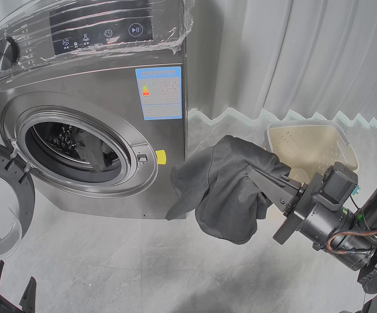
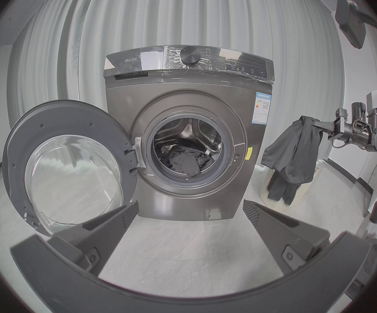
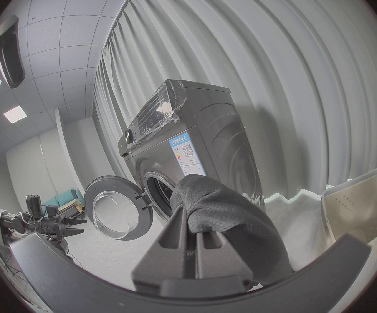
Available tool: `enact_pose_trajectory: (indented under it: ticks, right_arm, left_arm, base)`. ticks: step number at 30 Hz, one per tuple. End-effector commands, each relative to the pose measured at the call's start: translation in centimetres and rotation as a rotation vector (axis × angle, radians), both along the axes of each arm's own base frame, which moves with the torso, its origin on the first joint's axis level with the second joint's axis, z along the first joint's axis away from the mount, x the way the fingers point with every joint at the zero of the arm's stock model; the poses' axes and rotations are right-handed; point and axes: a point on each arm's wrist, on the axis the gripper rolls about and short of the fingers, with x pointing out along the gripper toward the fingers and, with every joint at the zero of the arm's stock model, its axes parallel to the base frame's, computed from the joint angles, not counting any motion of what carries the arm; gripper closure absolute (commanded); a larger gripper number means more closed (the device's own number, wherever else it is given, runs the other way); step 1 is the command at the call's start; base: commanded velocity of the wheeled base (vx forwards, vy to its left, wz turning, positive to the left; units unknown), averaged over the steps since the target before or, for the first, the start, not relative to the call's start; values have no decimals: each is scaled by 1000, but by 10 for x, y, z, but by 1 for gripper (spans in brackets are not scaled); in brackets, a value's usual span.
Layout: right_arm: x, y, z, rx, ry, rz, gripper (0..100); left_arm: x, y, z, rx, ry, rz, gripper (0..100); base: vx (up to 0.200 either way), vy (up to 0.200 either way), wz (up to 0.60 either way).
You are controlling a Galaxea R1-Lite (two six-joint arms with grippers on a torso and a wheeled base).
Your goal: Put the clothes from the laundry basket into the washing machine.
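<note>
A dark grey garment (image 1: pixel 223 188) hangs in the air between the washing machine (image 1: pixel 110 109) and the beige laundry basket (image 1: pixel 314 146). My right gripper (image 1: pixel 258 175) is shut on its upper fold; the cloth drapes over the fingers (image 3: pixel 184 240). From the left wrist view the same garment (image 2: pixel 295 153) dangles to the right of the machine. The round door (image 1: pixel 1 196) stands swung open to the left. Dark clothes (image 1: pixel 95 151) lie inside the drum (image 2: pixel 186 153). My left gripper (image 1: pixel 10 285) is low at the front left, open and holding nothing.
Pale curtains (image 1: pixel 292 44) hang behind the machine and basket. Grey floor tiles (image 1: pixel 110 257) stretch in front of the machine. The open door (image 2: pixel 67 161) juts out to the machine's left. Plastic film (image 1: pixel 110 18) covers the control panel.
</note>
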Motion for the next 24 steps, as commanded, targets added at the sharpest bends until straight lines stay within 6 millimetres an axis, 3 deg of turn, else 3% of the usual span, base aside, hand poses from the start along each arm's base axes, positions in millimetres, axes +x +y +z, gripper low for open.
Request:
enact_pose_trajectory:
  ticks: [1,9,15,24]
  right_arm:
    - [0,0,0,-2,1,0,100]
    - [4,0,-3,-13,9,-19,100]
    - [8,-1,-3,-10,25,-110,100]
    - [11,1,-3,-8,38,-140,100]
  left_arm:
    - [0,0,-4,-1,-2,0,0]
    - [0,0,-4,-3,-2,0,0]
    - [0,0,-4,-1,-2,0,0]
    - [0,0,-4,-1,-2,-2,0]
  base:
    - [-200,0,0]
    - [-200,0,0]
    - [0,0,0]
    - [0,200,0]
